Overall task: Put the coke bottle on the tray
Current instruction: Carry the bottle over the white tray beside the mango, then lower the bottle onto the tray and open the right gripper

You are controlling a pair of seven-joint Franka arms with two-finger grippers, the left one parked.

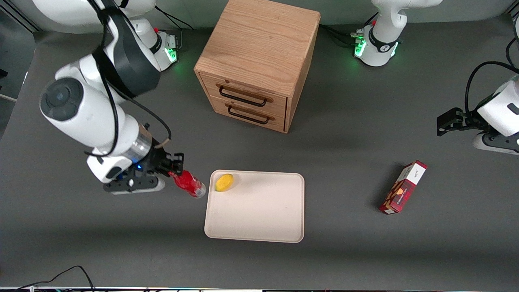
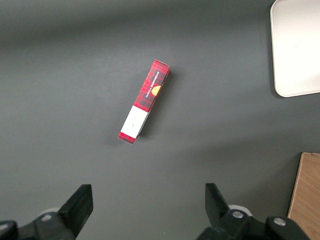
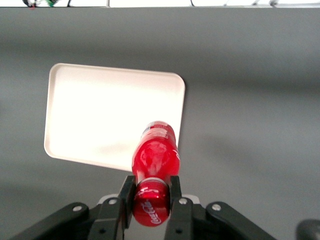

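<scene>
The coke bottle (image 1: pixel 189 183), small and red with a silvery base, hangs tilted in the air beside the tray's edge nearest the working arm. My right gripper (image 1: pixel 173 169) is shut on its red cap end, and the base points toward the tray. In the right wrist view the fingers (image 3: pixel 126 192) clamp the bottle (image 3: pixel 155 155) just under its cap, with the bottle's base reaching over the tray's corner. The cream-beige tray (image 1: pixel 263 215) lies flat on the table; its rim (image 3: pixel 181 100) shows past the bottle.
A yellow fruit (image 1: pixel 224 182) lies on the tray's corner closest to the bottle. The wooden drawer cabinet (image 1: pixel 259 61) stands farther from the front camera than the tray. A red patterned carton box (image 1: pixel 403 187) lies toward the parked arm's end.
</scene>
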